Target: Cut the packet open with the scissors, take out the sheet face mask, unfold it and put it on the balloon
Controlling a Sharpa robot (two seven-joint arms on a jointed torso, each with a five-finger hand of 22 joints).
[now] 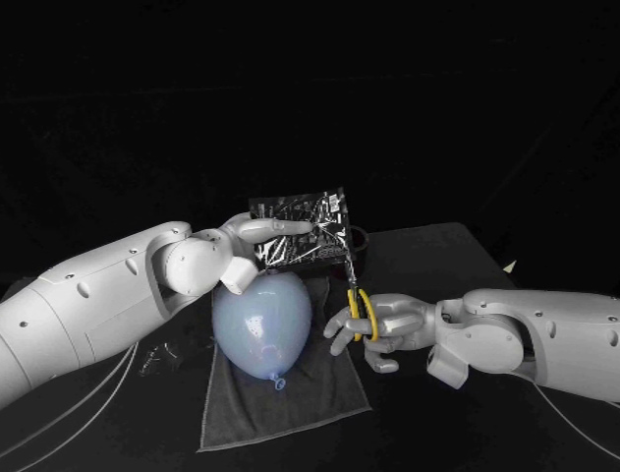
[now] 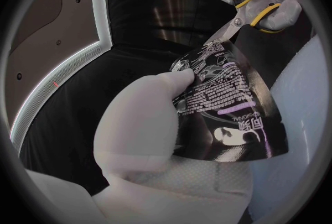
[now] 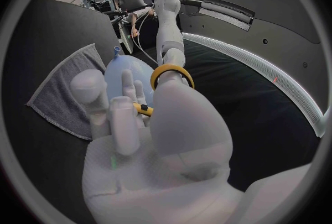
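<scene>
The dark, glossy packet (image 1: 304, 228) stands pinched in the left hand (image 1: 257, 239) above the pale blue balloon (image 1: 263, 320). The right hand (image 1: 383, 324) grips the yellow-handled scissors (image 1: 355, 287), their tips at the packet's edge. The balloon lies on a grey cloth (image 1: 289, 408) on the black table (image 1: 451, 258).

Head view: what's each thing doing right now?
Shiny black foil packet: held up by the left hand.
Yellow-handled scissors: gripped by the right hand, blades at the packet's edge.
Pale blue balloon: inflated, lying on the grey towel.
Grey towel: spread flat under the balloon.
</scene>
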